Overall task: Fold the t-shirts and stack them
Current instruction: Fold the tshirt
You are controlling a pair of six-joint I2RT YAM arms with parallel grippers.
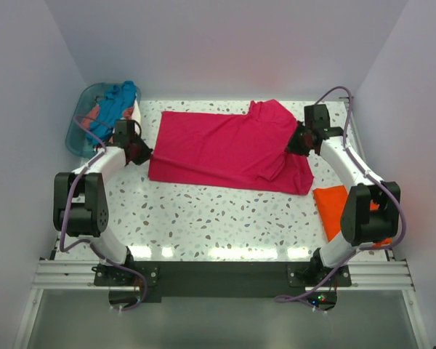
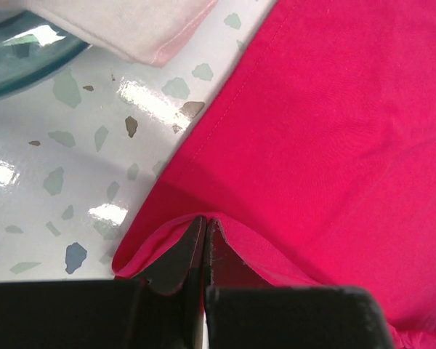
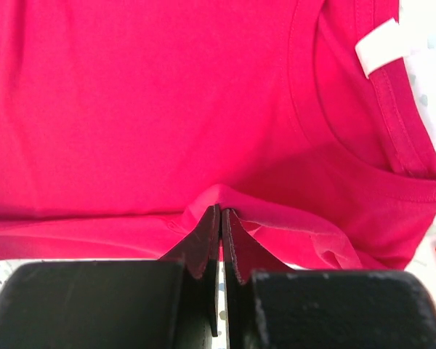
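The magenta-pink t-shirt (image 1: 225, 149) lies spread across the back half of the table, partly folded at its right end. My left gripper (image 1: 141, 153) is shut on the shirt's left edge; in the left wrist view the fingertips (image 2: 203, 222) pinch a raised fold of pink cloth (image 2: 327, 131). My right gripper (image 1: 296, 142) is shut on the shirt's right end; in the right wrist view its tips (image 3: 221, 211) pinch pink cloth (image 3: 131, 109) below the collar, and the white neck label (image 3: 378, 47) shows. A folded orange t-shirt (image 1: 341, 211) lies at the right, partly under the right arm.
A translucent teal basin (image 1: 81, 123) at the back left holds teal (image 1: 116, 102) and salmon tees. A white tee (image 2: 131, 29) and the basin's rim (image 2: 22, 65) show at the top of the left wrist view. White walls enclose the speckled table (image 1: 218, 218).
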